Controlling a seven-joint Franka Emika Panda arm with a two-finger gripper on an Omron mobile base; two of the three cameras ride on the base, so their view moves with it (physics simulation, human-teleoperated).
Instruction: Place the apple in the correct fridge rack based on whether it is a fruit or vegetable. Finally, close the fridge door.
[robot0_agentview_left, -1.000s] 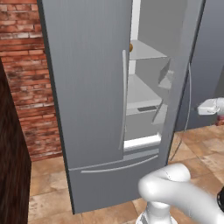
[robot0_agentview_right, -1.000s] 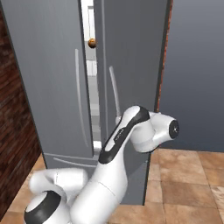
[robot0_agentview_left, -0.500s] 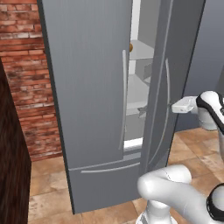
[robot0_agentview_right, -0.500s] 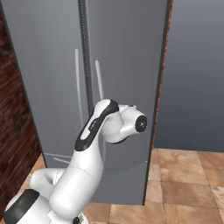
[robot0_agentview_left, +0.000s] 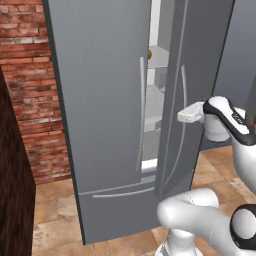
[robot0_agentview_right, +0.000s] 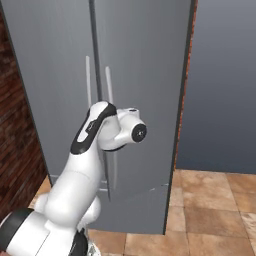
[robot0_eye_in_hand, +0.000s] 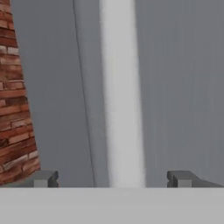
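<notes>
Your gripper (robot0_eye_in_hand: 112, 179) has its fingers spread apart, empty, the grey fridge door (robot0_eye_in_hand: 175, 87) straight ahead, brick wall (robot0_eye_in_hand: 15, 109) off to their left.

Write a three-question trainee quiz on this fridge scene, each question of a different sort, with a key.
1. True or false: the right fridge door is fully shut.
2. The apple sits: A) on the floor B) inside the fridge, seen through the door gap C) in the end effector.
3. Fill in: the end effector's fingers stand ____, with the fridge door's handle between them.

Key: 1 false, a gap remains; 2 B; 3 open.
</notes>
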